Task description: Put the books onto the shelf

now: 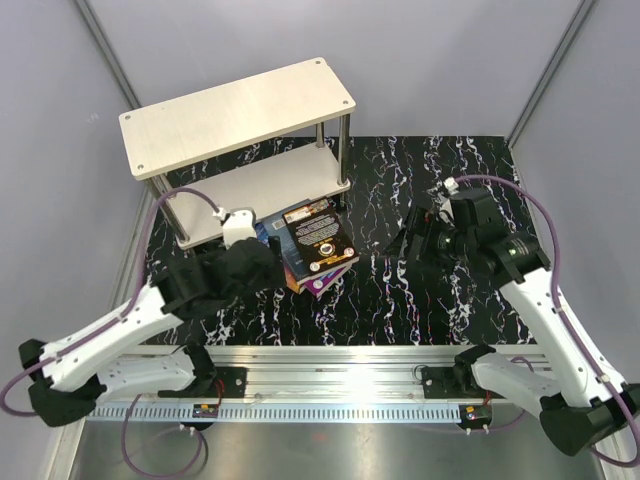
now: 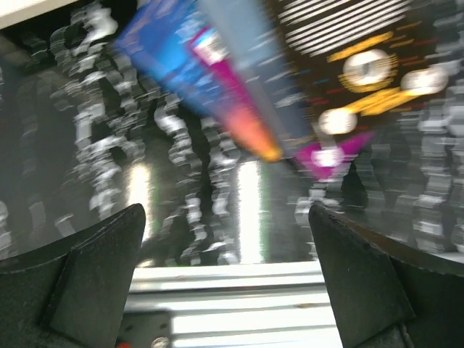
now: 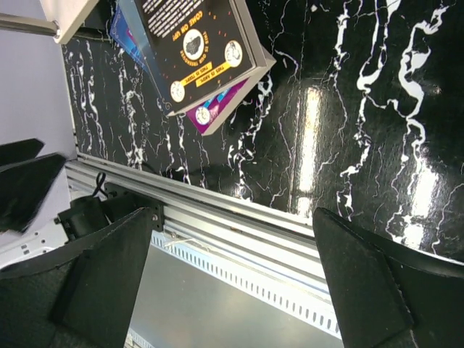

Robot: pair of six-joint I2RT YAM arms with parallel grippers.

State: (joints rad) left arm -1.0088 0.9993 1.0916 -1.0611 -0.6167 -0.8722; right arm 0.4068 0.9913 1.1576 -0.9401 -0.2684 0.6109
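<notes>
the books [image 1: 318,245] lie stacked and fanned mid-frame on the black marbled table [image 1: 400,310], just below the shelf [image 1: 240,115] at upper left, its silver post [image 1: 344,150] near them. left jaws, wide and empty, sit at the stack's lower left; right jaws, wide and empty, apart at right.

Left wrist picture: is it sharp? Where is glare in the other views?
Left wrist: strongly motion-blurred, the books smear into streaks. Right wrist: sharp, with bright glare patches on the black marbled table. Top external: sharp, evenly lit, no strong glare.
</notes>
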